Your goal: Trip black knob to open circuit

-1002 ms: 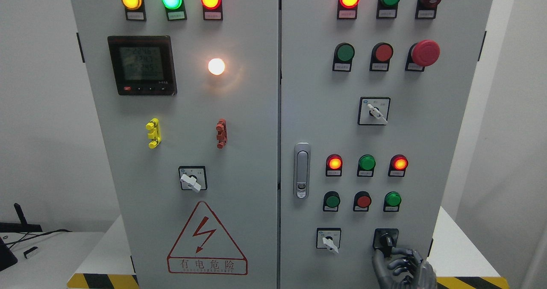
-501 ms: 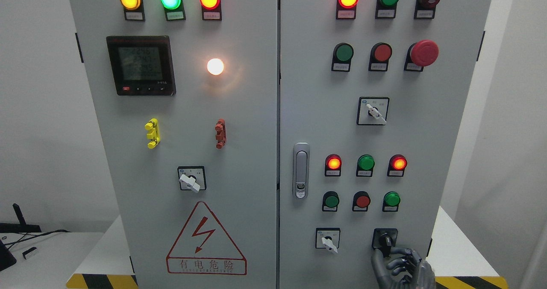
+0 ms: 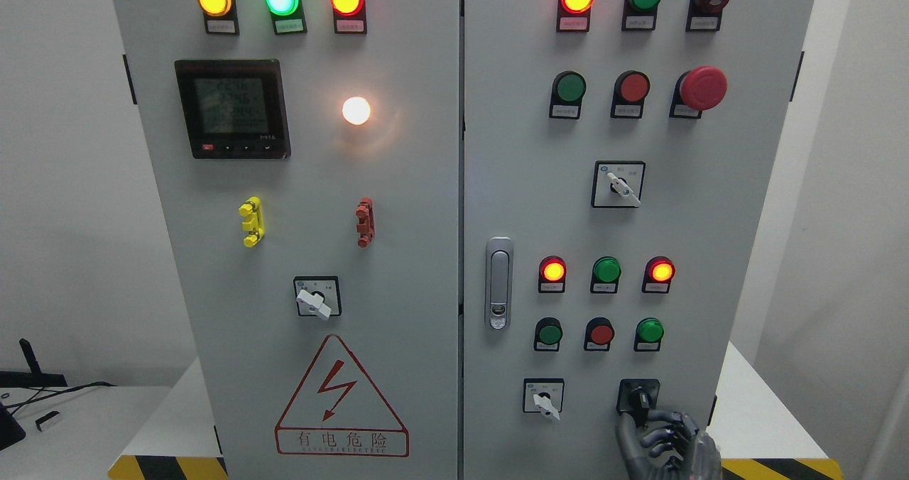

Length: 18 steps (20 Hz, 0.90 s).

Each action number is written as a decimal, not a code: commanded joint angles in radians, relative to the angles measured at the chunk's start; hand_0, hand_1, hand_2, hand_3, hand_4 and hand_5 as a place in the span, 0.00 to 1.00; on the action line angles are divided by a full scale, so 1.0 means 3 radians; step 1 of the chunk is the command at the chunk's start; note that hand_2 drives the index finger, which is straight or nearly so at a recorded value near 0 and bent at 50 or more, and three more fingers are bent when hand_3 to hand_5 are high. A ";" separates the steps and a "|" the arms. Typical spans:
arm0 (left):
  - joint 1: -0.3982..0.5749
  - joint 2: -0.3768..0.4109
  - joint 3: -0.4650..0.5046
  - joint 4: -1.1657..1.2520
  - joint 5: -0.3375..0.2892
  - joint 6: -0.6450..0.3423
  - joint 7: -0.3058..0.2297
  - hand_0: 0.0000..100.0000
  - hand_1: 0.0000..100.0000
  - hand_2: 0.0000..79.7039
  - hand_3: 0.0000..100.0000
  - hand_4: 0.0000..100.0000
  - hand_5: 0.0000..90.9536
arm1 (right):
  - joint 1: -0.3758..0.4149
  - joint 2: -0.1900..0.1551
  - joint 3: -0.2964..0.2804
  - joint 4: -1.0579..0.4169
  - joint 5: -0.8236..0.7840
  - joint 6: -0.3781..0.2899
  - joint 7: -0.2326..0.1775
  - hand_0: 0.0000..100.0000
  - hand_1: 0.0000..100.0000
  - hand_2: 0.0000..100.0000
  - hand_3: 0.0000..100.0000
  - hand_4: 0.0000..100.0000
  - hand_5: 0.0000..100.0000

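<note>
Low at the bottom right, the right hand (image 3: pixel 664 441) has its curled fingers (image 3: pixel 657 434) touching the underside of the black knob (image 3: pixel 638 397), though a firm grip cannot be confirmed. Just left sits a white switch (image 3: pixel 543 397); green and red buttons (image 3: pixel 601 334) stand above, on the grey cabinet (image 3: pixel 511 182).

Right hand (image 3: pixel 667 444): cut off by the bottom edge at 5 o'clock; wrist and arm out of frame.
Black knob (image 3: pixel 639 397): lower tip hidden behind the fingertips (image 3: pixel 657 417); actual contact impossible to tell.
Meter screen (image 3: pixel 232 106): digits blurred, unreadable.
Lamp labels (image 3: pixel 571 111): print too small to read.
Cabinet (image 3: pixel 426 182): top and base cropped at 12 and 6 o'clock.
</note>
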 commanded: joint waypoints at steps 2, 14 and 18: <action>0.0000 -0.0004 0.0000 -0.0001 -0.0102 0.0002 -0.0002 0.12 0.39 0.00 0.00 0.00 0.00 | -0.0001 0.0000 0.0009 0.0003 -0.0074 0.0000 0.0009 0.33 0.71 0.51 0.80 0.84 0.96; 0.0000 0.0002 0.0000 -0.0001 -0.0102 0.0002 -0.0002 0.12 0.39 0.00 0.00 0.00 0.00 | -0.0026 0.0000 0.0035 -0.0002 -0.0126 -0.0005 0.0014 0.33 0.71 0.52 0.80 0.85 0.97; 0.0000 -0.0004 0.0000 -0.0001 -0.0102 0.0002 -0.0002 0.12 0.39 0.00 0.00 0.00 0.00 | -0.0026 0.0000 0.0035 -0.0002 -0.0192 -0.0005 0.0014 0.33 0.70 0.52 0.81 0.85 0.97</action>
